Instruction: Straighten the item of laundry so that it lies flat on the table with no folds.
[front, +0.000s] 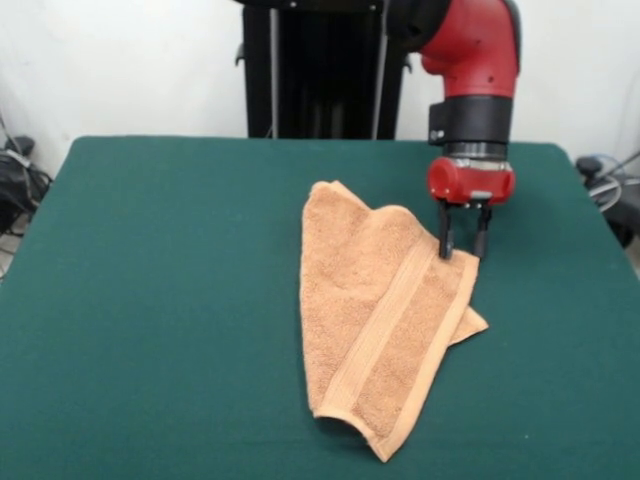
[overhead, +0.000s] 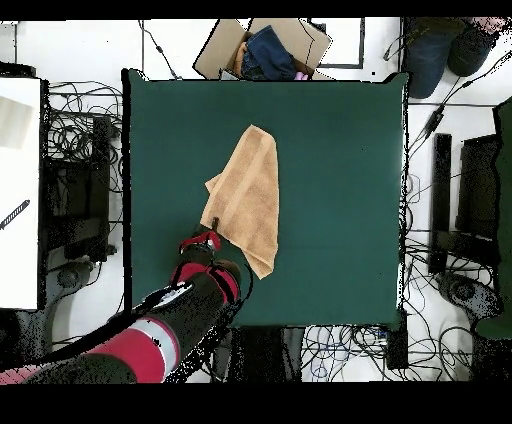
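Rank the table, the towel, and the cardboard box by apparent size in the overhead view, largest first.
1. The table, by far the largest.
2. The towel.
3. The cardboard box; it looks close to the towel and lies partly beyond the table's edge, so this order is unsure.

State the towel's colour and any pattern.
Light orange-tan towel with a woven band along it; front view shows it best.

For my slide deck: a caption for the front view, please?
Red gripper poised at folded orange-tan terry towel on dark green table.

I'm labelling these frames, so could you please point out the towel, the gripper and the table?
towel (front: 375, 300): front view, on its woven band.
gripper (front: 462, 250): front view, midway between the fingertips.
table (overhead: 340, 180): overhead view, on bare green top.
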